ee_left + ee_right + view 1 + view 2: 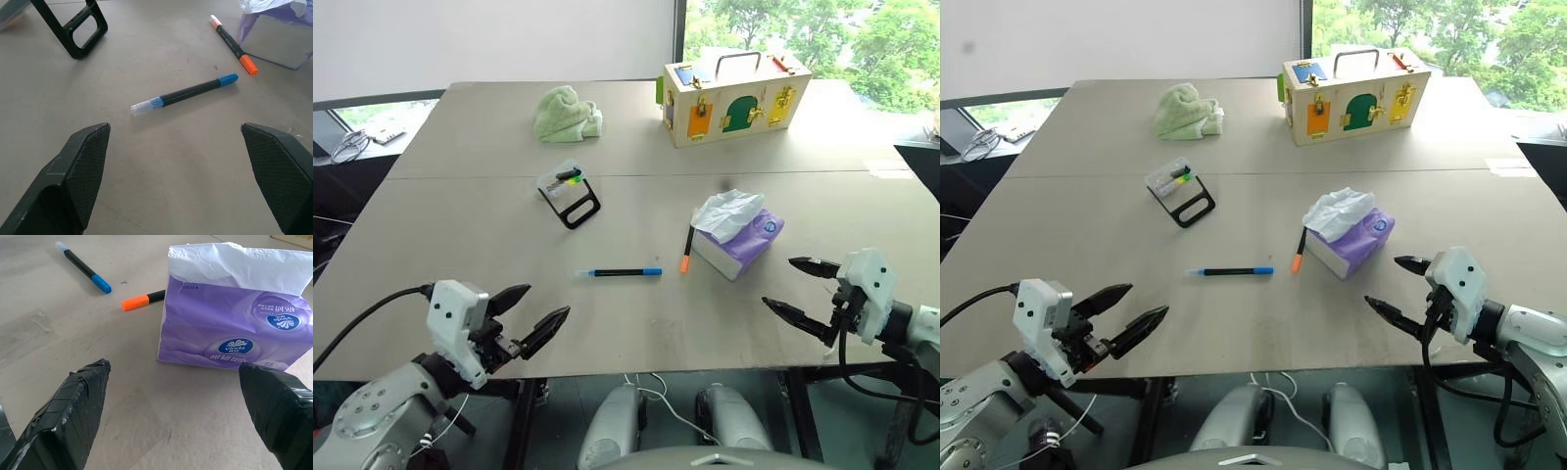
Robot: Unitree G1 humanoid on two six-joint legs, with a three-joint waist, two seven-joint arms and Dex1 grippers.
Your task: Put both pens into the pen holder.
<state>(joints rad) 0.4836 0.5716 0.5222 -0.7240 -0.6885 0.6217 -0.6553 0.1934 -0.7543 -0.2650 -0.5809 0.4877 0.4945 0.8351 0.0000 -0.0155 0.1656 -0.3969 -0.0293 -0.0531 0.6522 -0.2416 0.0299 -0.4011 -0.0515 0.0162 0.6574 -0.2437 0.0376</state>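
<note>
Nearby, blue-ended pen flat on table, orange-ended pen beside tissue pack

Beyond the left claw (spread wide, empty) lies the blue-ended pen, apart from the orange-ended pen.

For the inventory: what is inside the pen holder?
The pen holder lies tipped on the table; a green-tipped marker shows through its clear cup. Whether anything else is inside cannot be seen.

Pens: two lay on the tabletop, one blue-ended pen, one orange-ended pen
Pen holder: one
Tissue pack: one
Wooden box: one
Green cloth: one
Grippers: two, the left gripper and the right gripper
</note>
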